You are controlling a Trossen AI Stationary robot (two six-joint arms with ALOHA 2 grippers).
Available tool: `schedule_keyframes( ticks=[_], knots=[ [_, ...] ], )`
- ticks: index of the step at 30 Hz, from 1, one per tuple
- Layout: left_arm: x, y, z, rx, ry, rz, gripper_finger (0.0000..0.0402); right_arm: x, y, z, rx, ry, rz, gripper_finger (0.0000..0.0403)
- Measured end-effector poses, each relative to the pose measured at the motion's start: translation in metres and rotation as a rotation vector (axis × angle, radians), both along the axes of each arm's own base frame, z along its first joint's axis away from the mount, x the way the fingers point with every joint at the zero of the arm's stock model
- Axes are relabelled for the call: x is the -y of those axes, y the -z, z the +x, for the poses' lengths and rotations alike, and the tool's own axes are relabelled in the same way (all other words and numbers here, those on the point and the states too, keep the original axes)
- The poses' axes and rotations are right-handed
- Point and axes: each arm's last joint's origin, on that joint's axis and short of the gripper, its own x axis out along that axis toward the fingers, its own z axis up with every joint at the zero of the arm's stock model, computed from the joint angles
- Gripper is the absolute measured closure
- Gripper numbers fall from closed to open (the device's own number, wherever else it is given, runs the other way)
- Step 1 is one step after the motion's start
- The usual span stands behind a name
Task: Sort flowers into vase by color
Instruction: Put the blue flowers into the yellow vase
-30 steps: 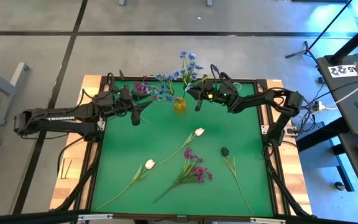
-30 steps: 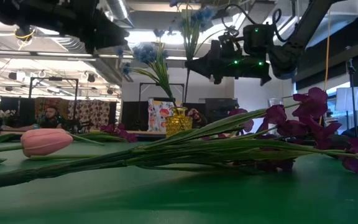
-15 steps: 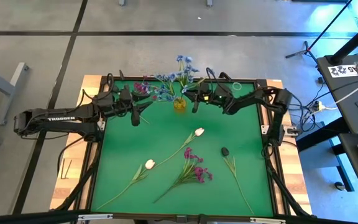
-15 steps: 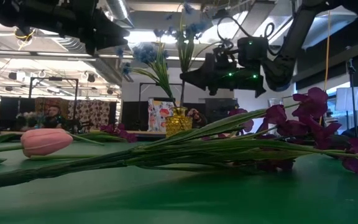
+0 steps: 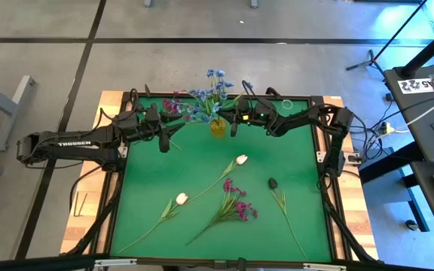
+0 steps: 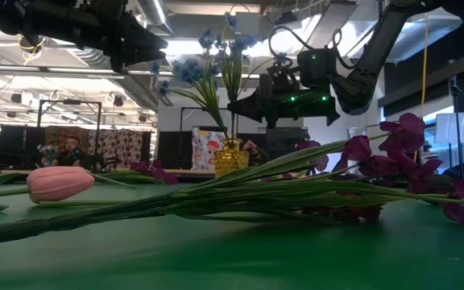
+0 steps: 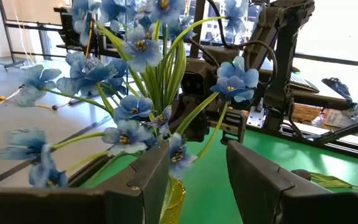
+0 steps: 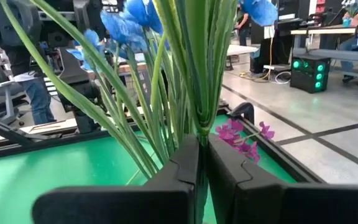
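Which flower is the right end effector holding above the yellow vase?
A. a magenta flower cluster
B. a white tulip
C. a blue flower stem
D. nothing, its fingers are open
C: in the right wrist view the right end effector is closed on the green stalks of a blue flower stem, and the high view shows it beside the yellow vase.

The yellow vase (image 7: 174,202) is visible between the left gripper's fingers (image 7: 143,180), and the small dark object (image 5: 273,182) on the mat remains unidentifiable.
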Motion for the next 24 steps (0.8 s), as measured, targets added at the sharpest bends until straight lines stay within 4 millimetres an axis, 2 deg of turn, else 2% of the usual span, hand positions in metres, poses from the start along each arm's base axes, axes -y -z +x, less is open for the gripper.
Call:
schedule_keyframes(
  ticks=[6, 17, 24],
  knots=[
    [0.0, 0.0, 0.0, 0.0, 0.0, -0.002, 0.0246, -0.0002, 0.0012, 0.0001, -0.011, -0.008, 0.005, 0.0374],
    [0.0, 0.0, 0.0, 0.008, -0.002, -0.02, 0.0246, -0.0009, 0.0055, 0.0001, -0.051, -0.026, 0.029, 0.0254],
    [0.0, 0.0008, -0.0001, 0.001, -0.002, -0.022, 0.0246, -0.0012, 0.0102, -0.0001, -0.095, -0.034, 0.053, 0.0213]
  ],
)
